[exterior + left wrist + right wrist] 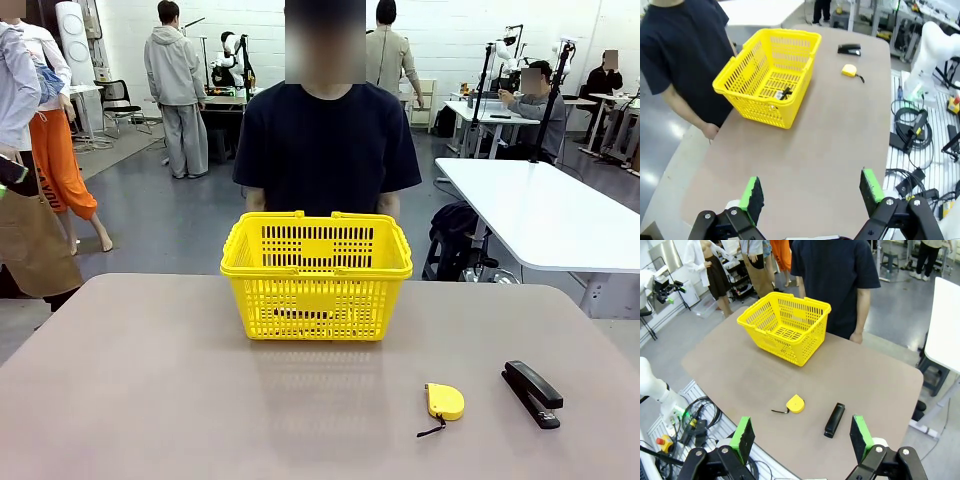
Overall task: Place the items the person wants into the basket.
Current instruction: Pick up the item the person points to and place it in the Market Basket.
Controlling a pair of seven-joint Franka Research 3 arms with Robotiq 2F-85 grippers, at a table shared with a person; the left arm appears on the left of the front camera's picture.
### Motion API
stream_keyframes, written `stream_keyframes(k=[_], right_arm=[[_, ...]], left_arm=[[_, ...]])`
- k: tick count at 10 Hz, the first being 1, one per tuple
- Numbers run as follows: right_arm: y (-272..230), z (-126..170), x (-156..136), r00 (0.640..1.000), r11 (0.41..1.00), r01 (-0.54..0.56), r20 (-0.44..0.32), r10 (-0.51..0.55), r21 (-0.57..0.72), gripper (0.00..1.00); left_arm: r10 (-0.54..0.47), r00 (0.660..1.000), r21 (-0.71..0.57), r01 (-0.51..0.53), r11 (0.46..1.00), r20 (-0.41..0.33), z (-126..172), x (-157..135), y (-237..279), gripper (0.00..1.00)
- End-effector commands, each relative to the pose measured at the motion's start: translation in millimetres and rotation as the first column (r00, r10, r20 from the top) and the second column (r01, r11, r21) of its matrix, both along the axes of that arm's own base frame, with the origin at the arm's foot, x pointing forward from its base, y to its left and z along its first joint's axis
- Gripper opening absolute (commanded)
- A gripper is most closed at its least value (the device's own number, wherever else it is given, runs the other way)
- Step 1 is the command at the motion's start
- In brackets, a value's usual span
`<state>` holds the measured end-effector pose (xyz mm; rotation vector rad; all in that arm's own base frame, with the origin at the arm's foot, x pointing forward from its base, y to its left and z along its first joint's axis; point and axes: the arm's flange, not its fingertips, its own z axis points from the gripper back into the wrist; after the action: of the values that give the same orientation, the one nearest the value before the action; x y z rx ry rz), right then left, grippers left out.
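Observation:
The yellow basket (316, 272) stands at the far middle of the table, right in front of the person (325, 140) in the dark T-shirt, whose arms hang down. In the left wrist view a small dark slim item (785, 93) lies on the floor of the basket (742, 90); I cannot tell which tool it is. My left gripper (811, 186) hovers high over the table's near left part, open and holding nothing. My right gripper (801, 432) hangs above the near right edge, open too, with nothing between its green pads (744, 435).
A yellow tape measure (444, 401) and a black stapler (532, 394) lie on the near right of the table. A white table (550, 215) stands to the right behind. Other people stand farther back in the room.

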<state>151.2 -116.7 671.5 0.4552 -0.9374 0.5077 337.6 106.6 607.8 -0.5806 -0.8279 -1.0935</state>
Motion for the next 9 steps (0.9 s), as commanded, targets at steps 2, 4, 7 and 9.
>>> stream_keyframes(k=[2, 4, 7, 9], right_arm=[[1, -1, 1, 1.0, 1.0, 0.007, -0.016, -0.007, -0.006, 1.0], [1, -1, 1, 1.0, 1.0, 0.007, -0.016, -0.007, -0.006, 1.0], [1, -1, 1, 1.0, 1.0, 0.007, -0.016, -0.007, -0.006, 1.0], [1, -1, 1, 1.0, 1.0, 0.007, -0.016, -0.007, -0.006, 1.0]], left_arm=[[0.044, 0.994, -0.035, -0.041, 0.999, 0.098, -6, -11, 7, 1.0], [0.052, 0.994, -0.01, -0.052, 0.999, 0.1, -7, -10, 5, 1.0], [0.105, 0.994, 0.066, -0.106, 0.992, 0.025, -14, -7, -6, 1.0], [0.129, 0.992, 0.086, -0.127, 0.988, -0.01, -17, -1, -4, 1.0]])
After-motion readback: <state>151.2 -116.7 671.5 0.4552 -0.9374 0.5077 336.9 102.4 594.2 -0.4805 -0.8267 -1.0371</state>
